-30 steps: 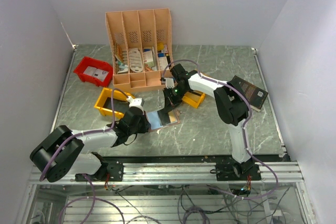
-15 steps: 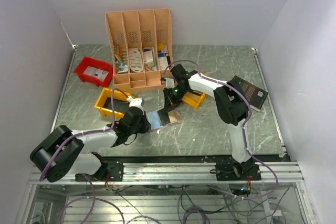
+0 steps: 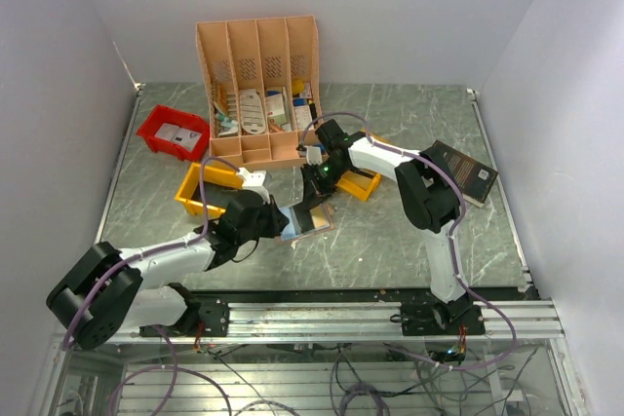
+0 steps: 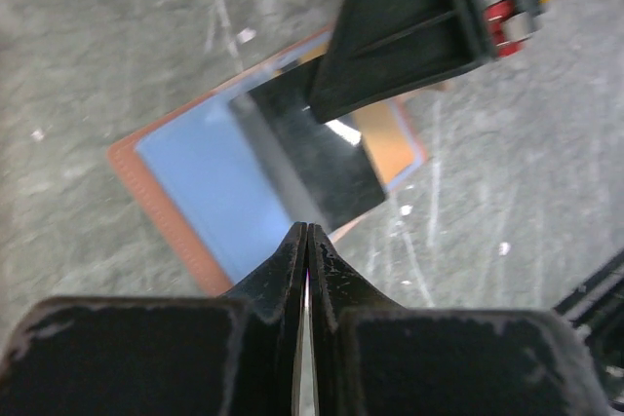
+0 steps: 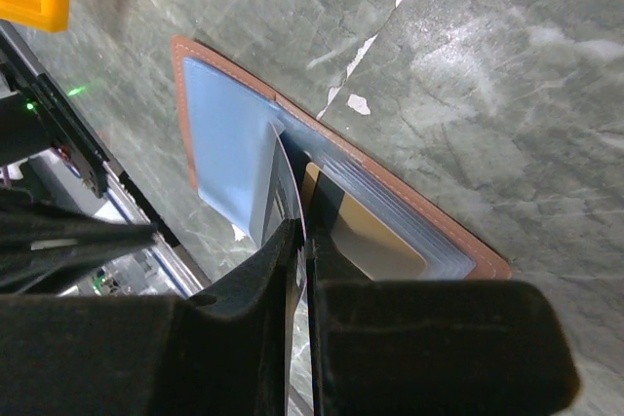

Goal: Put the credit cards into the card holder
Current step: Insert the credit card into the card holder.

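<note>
The tan card holder point(image 3: 310, 218) lies open on the table, with blue clear pocket panels point(image 4: 200, 177). My right gripper point(image 3: 319, 192) is shut on one clear pocket leaf point(image 5: 285, 187) and holds it raised off the holder point(image 5: 229, 133); it also shows in the left wrist view point(image 4: 419, 17). A tan insert sits in the pocket under it point(image 5: 375, 241). My left gripper point(image 3: 280, 219) is at the holder's near-left edge, its jaws point(image 4: 307, 231) shut on nothing. No loose cards show.
A peach slotted organiser point(image 3: 258, 85) stands at the back. A red bin point(image 3: 174, 132) is at back left, a yellow bin point(image 3: 200, 192) behind the left arm, another yellow bin point(image 3: 363, 183) beside the right gripper. A black book point(image 3: 466, 172) lies at the right.
My left gripper has moved up and to the right, closer over the holder's left edge. The right gripper still holds the leaf in the same place.
</note>
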`<state>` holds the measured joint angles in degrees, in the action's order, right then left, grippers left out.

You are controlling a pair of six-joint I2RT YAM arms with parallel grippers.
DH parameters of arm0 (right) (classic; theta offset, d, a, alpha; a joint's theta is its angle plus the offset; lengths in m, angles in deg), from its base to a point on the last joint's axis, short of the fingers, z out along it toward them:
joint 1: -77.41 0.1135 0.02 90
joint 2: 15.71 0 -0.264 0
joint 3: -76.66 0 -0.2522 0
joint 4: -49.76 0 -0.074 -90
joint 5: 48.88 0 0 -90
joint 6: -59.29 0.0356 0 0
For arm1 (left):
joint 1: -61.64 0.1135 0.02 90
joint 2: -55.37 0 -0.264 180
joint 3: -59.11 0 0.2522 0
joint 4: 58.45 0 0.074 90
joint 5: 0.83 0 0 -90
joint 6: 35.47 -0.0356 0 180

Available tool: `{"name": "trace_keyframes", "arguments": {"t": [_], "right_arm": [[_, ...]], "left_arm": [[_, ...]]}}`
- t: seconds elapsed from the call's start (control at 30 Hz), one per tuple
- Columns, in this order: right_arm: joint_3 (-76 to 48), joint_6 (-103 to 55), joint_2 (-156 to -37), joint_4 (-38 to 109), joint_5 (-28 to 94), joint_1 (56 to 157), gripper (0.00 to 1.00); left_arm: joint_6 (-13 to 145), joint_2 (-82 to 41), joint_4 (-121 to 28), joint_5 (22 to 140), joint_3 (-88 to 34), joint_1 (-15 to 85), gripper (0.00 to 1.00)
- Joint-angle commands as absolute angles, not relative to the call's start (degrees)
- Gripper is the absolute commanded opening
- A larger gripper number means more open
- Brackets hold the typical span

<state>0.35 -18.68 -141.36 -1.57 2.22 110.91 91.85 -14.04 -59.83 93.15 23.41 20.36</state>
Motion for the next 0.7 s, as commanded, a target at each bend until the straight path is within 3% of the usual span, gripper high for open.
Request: {"name": "trace_keyframes", "arguments": {"t": [0.0, 0.17, 0.43, 0.67], "right_arm": [[0.0, -19.8, -145.5, -1.4, 6.5, 111.7, 0.07], [0.1, -19.9, -145.8, -1.4, 6.2, 111.5, 0.08], [0.1, -20.1, -146.0, -1.5, 5.9, 111.3, 0.09], [0.2, -20.2, -146.1, -1.5, 5.7, 111.1, 0.09]], "left_arm": [[95.6, -14.8, -68.3, 86.8, 21.4, 20.5, 0.12], [103.0, -20.0, -76.9, 92.8, 20.5, 15.1, 0.12], [108.7, -30.3, -61.9, 116.3, 7.2, 3.2, 0.11], [112.5, -38.4, -50.0, 125.5, -1.6, 1.5, 0.1]]}}
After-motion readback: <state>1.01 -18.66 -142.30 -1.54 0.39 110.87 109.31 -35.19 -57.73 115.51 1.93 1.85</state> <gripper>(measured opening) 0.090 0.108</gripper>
